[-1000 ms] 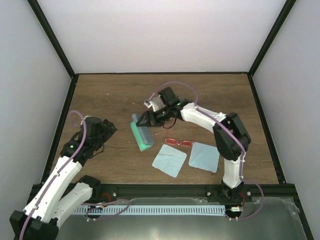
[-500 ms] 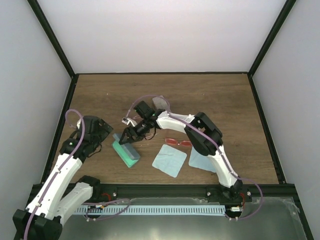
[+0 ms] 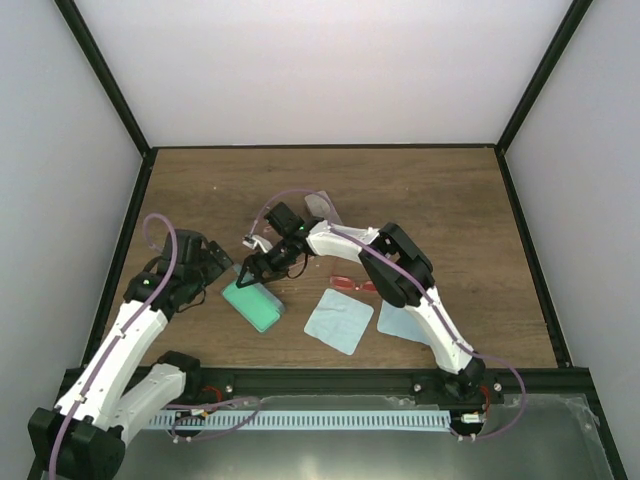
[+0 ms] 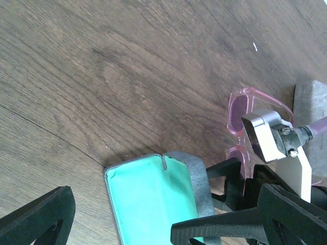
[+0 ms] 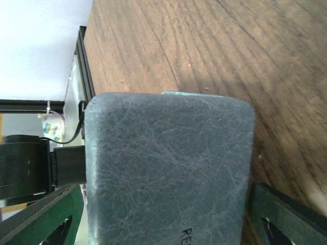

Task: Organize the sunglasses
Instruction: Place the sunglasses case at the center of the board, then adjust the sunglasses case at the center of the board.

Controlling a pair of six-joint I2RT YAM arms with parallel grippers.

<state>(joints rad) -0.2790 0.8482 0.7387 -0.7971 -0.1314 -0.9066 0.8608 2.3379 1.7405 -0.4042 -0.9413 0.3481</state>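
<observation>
Worktop (image 3: 450, 200) carries open teal-lined case (image 3: 252, 305) left of centre. Jaws of right gripper (image 3: 250, 275) straddle its grey lid, cannot tell if gripping; left gripper (image 3: 218, 268) gapes wide, empty, beside it. Two blue cloths (image 3: 338, 320) toward near edge; red sunglasses (image 3: 350, 284) just behind them, centre; pink pair (image 4: 239, 109) farther back.

Teal-lined grey case (image 3: 252, 303) — sunglasses (image 3: 347, 284) seemingly red.

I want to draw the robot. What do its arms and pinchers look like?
The left arm and right arm are white tubes with chunky black joints. A thin lilac cable loops along each. The left gripper and right gripper are black with flat, pointed fingers.
</observation>
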